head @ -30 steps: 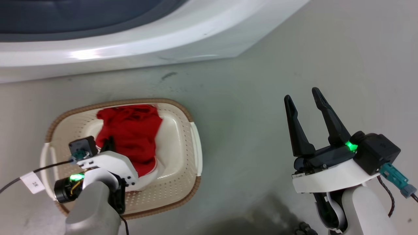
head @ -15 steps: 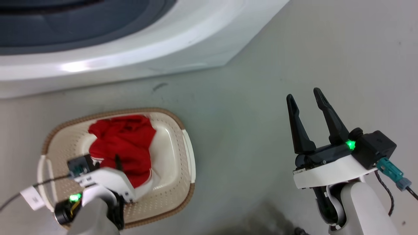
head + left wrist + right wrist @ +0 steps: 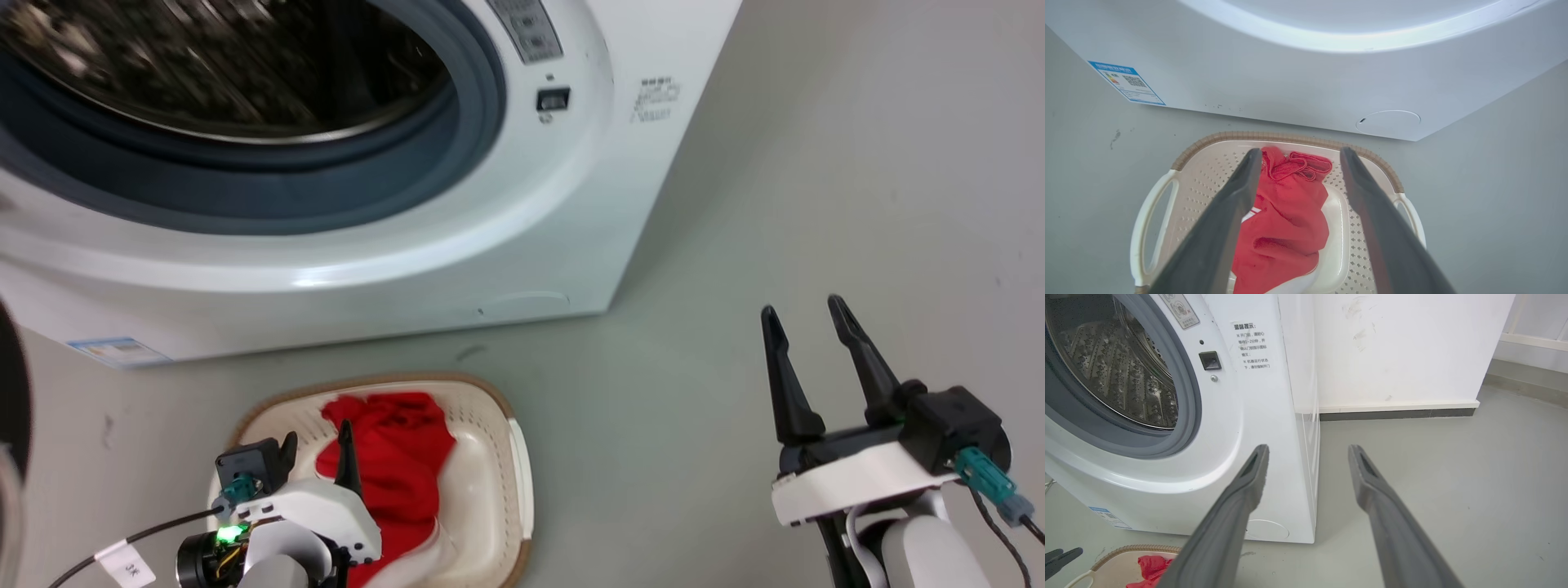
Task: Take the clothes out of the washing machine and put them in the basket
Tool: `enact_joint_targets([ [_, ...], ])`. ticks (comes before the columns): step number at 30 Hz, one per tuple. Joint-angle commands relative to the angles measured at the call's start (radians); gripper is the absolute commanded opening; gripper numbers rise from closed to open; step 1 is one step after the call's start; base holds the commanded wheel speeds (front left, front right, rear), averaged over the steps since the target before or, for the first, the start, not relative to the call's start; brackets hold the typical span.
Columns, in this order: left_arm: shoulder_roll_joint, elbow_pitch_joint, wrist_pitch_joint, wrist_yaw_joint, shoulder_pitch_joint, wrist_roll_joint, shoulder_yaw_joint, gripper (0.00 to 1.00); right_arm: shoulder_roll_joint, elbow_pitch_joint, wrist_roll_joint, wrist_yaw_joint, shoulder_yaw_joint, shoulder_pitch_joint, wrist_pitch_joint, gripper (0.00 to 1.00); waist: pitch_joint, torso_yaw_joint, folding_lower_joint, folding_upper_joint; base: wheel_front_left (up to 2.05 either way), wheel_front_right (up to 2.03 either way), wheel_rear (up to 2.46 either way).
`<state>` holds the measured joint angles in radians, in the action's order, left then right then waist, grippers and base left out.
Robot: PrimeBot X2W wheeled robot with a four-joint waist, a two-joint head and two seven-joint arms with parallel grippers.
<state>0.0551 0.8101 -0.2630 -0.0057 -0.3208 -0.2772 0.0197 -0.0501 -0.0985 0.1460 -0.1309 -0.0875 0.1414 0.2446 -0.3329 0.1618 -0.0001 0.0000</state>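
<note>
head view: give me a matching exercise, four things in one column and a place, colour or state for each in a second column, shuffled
Things
1. clothes
2. basket
3. washing machine
4. right gripper

Descriptions
a. jaws apart, over the floor
b. white, behind the basket
c. cream with a brown rim, standing on the floor
d. red, lying in the basket

Pairs: 1-d, 2-c, 3-b, 4-a

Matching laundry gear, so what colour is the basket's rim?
Brown rim on the cream basket; clearest in the left wrist view.
</note>
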Motion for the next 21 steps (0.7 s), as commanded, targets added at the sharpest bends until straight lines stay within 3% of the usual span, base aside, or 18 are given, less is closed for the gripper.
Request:
enact_joint_targets([
  [1,-0.002,-0.041,-0.002,0.005,0.031,0.013,-0.002,1.00,0.000,0.011,-0.011,0.000,0.009,-0.027,-0.008,1.00,0.089,-0.043,0.0001,0.0000,0.00,0.00,0.00],
  [15,-0.005,-0.497,-0.002,0.042,0.175,0.110,-0.043,1.00,0.000,0.091,-0.060,0.000,0.051,-0.141,-0.067,1.00,0.260,-0.065,0.0001,0.0000,0.00,0.00,0.00],
  [21,-0.005,-0.623,-0.003,0.043,0.247,0.162,-0.068,1.00,0.000,0.110,-0.078,0.000,0.050,-0.178,-0.083,1.00,0.314,-0.063,0.0001,0.0000,0.00,0.00,0.00],
])
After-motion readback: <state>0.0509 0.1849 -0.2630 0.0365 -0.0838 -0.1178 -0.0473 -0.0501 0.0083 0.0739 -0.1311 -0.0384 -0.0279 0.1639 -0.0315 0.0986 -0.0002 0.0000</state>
